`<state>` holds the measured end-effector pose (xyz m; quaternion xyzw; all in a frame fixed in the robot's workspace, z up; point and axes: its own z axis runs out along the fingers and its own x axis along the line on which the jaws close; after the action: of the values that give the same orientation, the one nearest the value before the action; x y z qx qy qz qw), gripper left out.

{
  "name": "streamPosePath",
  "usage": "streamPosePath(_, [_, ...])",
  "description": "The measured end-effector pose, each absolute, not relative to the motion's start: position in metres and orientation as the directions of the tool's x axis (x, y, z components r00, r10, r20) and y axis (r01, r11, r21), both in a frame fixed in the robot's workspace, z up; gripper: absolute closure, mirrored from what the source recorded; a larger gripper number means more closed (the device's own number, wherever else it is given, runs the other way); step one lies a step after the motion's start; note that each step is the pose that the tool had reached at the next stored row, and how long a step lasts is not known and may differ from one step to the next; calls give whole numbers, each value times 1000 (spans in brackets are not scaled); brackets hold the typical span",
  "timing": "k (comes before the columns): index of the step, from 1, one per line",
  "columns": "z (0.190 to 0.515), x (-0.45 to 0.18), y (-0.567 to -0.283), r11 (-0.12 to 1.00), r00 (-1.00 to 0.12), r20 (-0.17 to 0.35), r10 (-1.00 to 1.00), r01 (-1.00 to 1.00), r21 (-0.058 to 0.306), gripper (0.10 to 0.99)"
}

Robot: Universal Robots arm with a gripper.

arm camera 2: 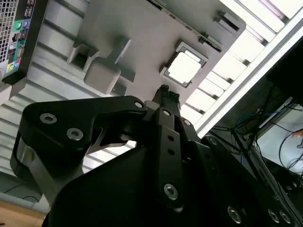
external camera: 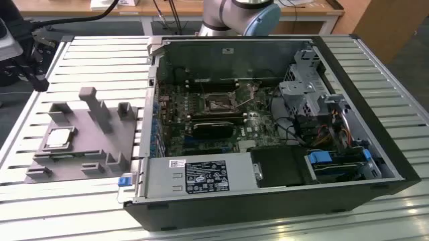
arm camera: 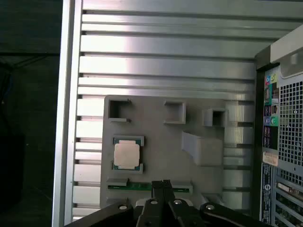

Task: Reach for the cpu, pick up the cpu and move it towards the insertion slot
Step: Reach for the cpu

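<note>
The cpu (external camera: 59, 136) is a flat silvery square lying in a recess of the grey fixture (external camera: 100, 145), at the exterior view's left. It also shows in both wrist views, cpu (arm camera 2: 184, 67) and cpu (arm camera: 127, 154). My gripper (arm camera: 161, 183) hovers above the fixture's edge, a short way from the cpu and not touching it. Its black fingertips (arm camera 2: 164, 91) are pressed together, with nothing between them. The insertion slot (external camera: 218, 104), a metal-framed square socket, sits on the motherboard inside the open case, far from the gripper.
The open computer case (external camera: 375, 125) fills the middle and right of the slatted aluminium table (external camera: 100, 50). Upright grey posts (external camera: 90, 100) rise from the fixture near the cpu. A green memory stick (arm camera: 128, 187) lies in the fixture beside the gripper. A black block (external camera: 214, 128) sits below the socket.
</note>
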<state>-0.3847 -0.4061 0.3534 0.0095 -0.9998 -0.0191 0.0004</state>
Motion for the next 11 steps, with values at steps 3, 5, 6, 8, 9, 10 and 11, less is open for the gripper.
streamPosePath(3, [353, -385, -406, 999, -1000, 0, -19, -19, 38, 980])
streamPosePath(5, [353, -386, -406, 999, -1000, 0, -19, -19, 38, 980])
streamPosePath(6, [353, -386, -406, 999, -1000, 0, -19, -19, 38, 980])
streamPosePath(8, [353, -388, -406, 999, -1000, 0, -19, -19, 38, 980])
streamPosePath(9, [353, -389, -406, 999, -1000, 0, -19, -19, 38, 980])
streamPosePath(10, [353, -390, -406, 999, -1000, 0, -19, -19, 38, 980])
streamPosePath(11, [352, -390, -406, 999, -1000, 0, -19, -19, 38, 980])
